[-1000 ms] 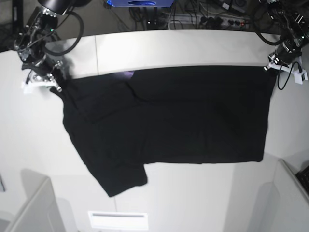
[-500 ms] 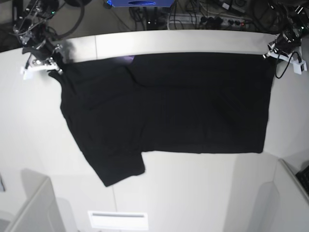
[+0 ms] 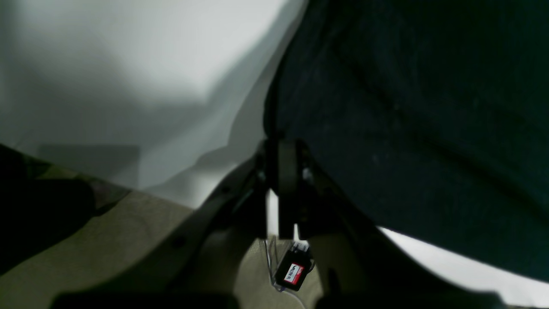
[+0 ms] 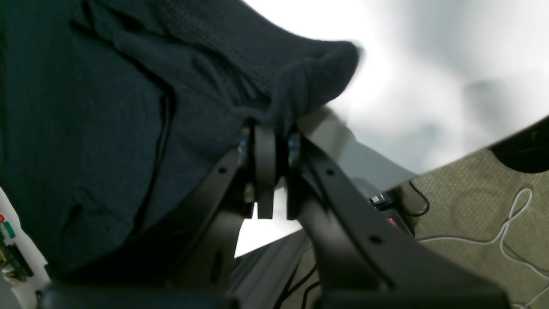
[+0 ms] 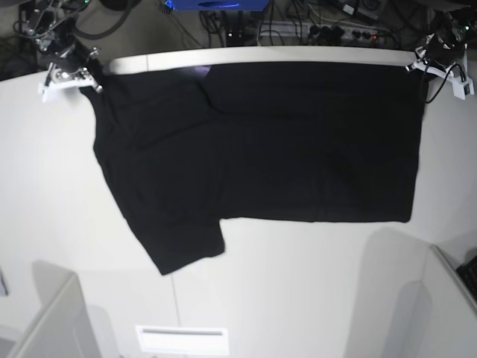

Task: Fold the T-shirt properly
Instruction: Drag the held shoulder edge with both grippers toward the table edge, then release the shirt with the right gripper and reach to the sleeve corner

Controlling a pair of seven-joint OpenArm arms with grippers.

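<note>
The black T-shirt point(image 5: 261, 149) lies spread flat on the white table point(image 5: 298, 298), its far edge along the table's back edge. One sleeve point(image 5: 186, 250) points toward the near left, and a sliver of purple point(image 5: 198, 71) shows at the far edge. My right gripper point(image 5: 74, 71) is at the far left, shut on the T-shirt's corner. In the right wrist view the right gripper point(image 4: 270, 133) pinches bunched black cloth point(image 4: 300, 77). At the far right my left gripper point(image 5: 431, 63) is shut on the other corner. The left wrist view shows that gripper point(image 3: 281, 150) clamped on the cloth's edge point(image 3: 386, 107).
Cables and a power strip point(image 5: 335, 30) lie on the floor behind the table, next to a blue object point(image 5: 216, 4). Grey partitions stand at the near left point(image 5: 45, 321) and near right point(image 5: 455, 298). A white label point(image 5: 182, 339) sits at the front edge.
Both grippers have moved toward the table's back edge, dragging the T-shirt with them. Its far edge now lies at that back edge, and the sleeve has slid away from the front.
</note>
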